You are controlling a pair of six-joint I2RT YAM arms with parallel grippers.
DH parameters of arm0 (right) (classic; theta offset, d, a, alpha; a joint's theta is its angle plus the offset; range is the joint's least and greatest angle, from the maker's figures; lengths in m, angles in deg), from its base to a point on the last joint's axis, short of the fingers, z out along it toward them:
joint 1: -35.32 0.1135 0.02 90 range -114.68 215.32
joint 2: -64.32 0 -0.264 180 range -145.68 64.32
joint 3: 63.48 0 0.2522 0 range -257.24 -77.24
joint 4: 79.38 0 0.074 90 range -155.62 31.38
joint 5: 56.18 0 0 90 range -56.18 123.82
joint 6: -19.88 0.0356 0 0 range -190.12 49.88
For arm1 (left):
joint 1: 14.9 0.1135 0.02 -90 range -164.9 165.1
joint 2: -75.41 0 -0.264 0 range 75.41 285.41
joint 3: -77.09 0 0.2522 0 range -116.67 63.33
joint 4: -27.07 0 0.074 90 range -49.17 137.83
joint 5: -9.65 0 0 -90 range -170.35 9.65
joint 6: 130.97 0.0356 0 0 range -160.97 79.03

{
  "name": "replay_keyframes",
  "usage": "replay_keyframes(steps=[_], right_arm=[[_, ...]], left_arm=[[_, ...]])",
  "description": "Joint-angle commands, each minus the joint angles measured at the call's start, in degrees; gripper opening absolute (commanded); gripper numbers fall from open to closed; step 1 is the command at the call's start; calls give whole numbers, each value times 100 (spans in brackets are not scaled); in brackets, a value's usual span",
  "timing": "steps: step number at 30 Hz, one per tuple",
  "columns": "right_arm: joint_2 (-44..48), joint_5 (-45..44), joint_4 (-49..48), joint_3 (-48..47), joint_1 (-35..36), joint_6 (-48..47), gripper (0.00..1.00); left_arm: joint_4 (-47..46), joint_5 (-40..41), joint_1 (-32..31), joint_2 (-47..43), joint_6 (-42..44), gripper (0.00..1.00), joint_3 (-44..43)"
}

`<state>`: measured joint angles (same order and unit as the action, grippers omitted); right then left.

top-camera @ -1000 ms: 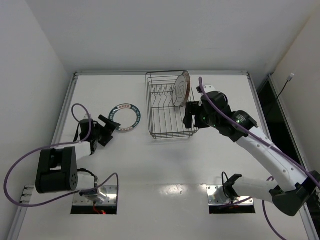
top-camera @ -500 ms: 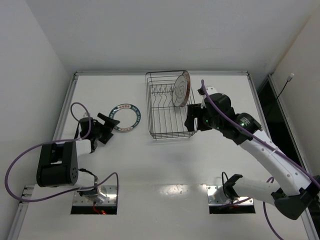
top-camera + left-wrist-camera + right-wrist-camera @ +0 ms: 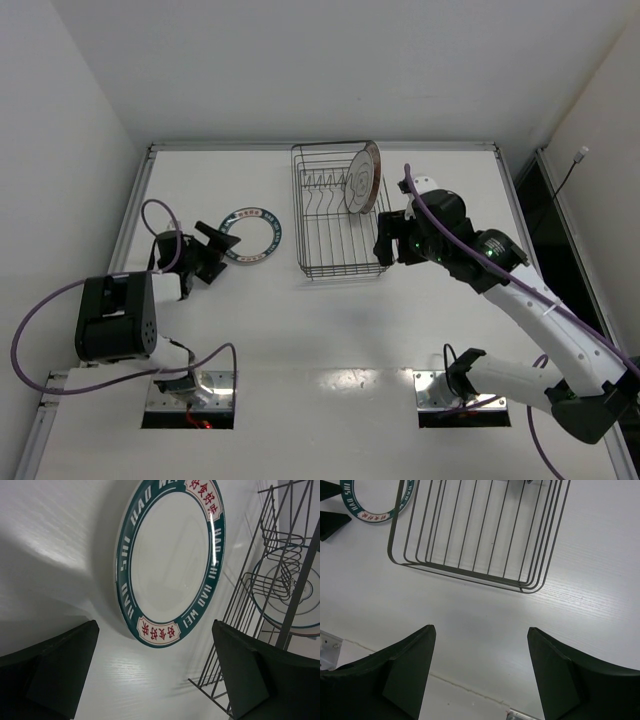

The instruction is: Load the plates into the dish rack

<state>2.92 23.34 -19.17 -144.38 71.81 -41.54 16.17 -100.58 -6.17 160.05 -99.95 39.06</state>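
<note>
The dish rack [image 3: 330,240] stands at the back middle of the table. A pale plate with thin dark rings [image 3: 362,178] stands upright in its far right part. A white plate with a dark blue-green rim and red characters [image 3: 253,234] lies flat on the table left of the rack. My left gripper [image 3: 220,245] is open and empty, just left of that plate; in the left wrist view the plate [image 3: 170,555] lies ahead of the open gripper [image 3: 155,672]. My right gripper [image 3: 384,248] is open and empty at the rack's near right corner. The plate with the orange centre is out of view.
The rack [image 3: 480,530] fills the top of the right wrist view, above bare table between my open right gripper [image 3: 480,675]. The rack's wire side [image 3: 280,580] stands close to the right of my left gripper. White walls enclose the table. Two metal mounting plates [image 3: 190,395] sit at the near edge.
My right gripper has drawn back from the rack, a little toward the near right. My left arm has turned slightly, its gripper staying beside the rimmed plate. The plates have not moved.
</note>
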Motion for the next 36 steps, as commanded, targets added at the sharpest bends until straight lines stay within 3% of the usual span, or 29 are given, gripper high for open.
replay_keyframes(steps=[1,4,7,11,12,14,15,17,20,26,30,36], right_arm=[[85,-95,-75,34,-2,-89,71],[85,-95,-75,34,-2,-142,71],[85,-95,-23,34,-2,-142,71],[85,-95,-23,34,-2,-142,71],[85,-95,30,34,-2,-142,71],[85,-95,30,34,-2,-142,71],[85,-95,30,34,-2,-142,71],[85,-147,82,34,-2,-142,71],[138,-200,83,34,-2,-195,71],[191,-253,144,34,-2,-195,71],[506,683,-443,358,-62,-81,71],[761,2267,-2043,789,-63,139,76]], left_arm=[[-54,-209,41,534,97,100,72],[-310,-464,41,1069,-60,100,-68],[-547,-658,-11,1274,-114,91,-69],[-400,-658,-12,1274,87,60,-191],[-303,-597,-64,1274,149,42,-244],[-23,-596,-134,1274,325,26,-411],[75,-527,-135,1274,378,12,-464],[312,-456,-196,1274,510,1,-595],[593,-237,-196,1038,659,0,-596],[1655,291,-196,-479,958,0,-902],[2324,414,-196,-1508,1064,0,-1456],[3002,20,-196,-2162,1064,0,-2527]])
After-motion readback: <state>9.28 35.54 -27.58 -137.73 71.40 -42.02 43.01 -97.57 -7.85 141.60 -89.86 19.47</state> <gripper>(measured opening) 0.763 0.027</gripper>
